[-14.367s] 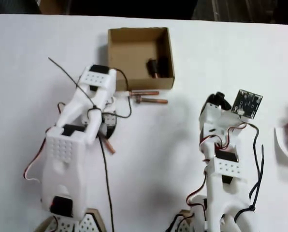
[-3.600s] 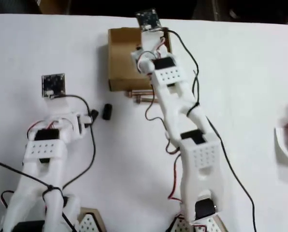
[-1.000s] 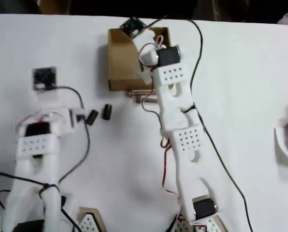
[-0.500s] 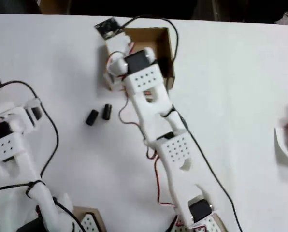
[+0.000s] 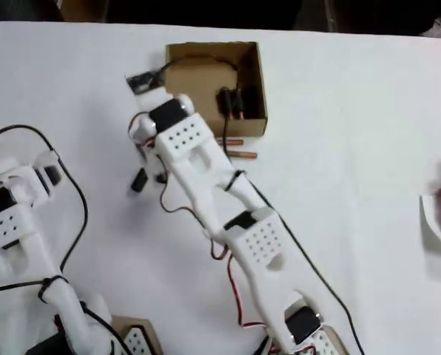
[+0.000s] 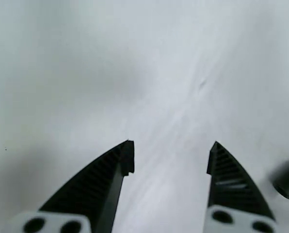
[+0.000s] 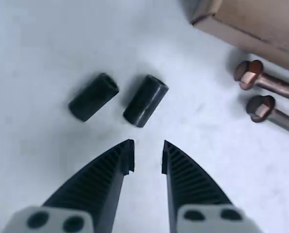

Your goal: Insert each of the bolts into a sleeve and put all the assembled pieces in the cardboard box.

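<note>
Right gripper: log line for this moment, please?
right gripper open by sleeves | left gripper open | bolts loose beside cardboard box

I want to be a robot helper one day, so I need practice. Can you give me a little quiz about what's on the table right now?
1. True or false: the two black sleeves lie on the table, outside the cardboard box.
2. How many copper bolts lie on the table beside the box? A one, B two, C four.
3. Fill the gap: the left gripper hangs over bare table with its jaws ___.
Key: 1 true. 2 B. 3 open.
</note>
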Motion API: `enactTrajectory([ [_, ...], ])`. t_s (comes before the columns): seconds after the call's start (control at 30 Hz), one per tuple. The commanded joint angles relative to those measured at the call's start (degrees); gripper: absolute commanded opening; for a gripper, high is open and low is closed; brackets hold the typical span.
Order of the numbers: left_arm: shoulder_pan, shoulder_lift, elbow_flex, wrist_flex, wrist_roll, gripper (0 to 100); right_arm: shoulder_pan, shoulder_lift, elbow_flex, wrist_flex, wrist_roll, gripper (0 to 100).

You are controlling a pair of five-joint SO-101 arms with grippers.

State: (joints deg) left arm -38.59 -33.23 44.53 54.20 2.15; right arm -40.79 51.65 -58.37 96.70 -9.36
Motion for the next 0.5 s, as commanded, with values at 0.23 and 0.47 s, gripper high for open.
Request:
enactTrajectory([
  [0.23, -0.44, -1.93, -2.59, 0.97, -0.26, 26, -0.57, 0.75, -0.18, -8.66, -0.88, 12.5],
  [0.47, -0.44, -1.93, -2.51, 1.05, -0.26, 26, -2.07, 1.27, 0.44, -12.26, -4.57, 12.2],
])
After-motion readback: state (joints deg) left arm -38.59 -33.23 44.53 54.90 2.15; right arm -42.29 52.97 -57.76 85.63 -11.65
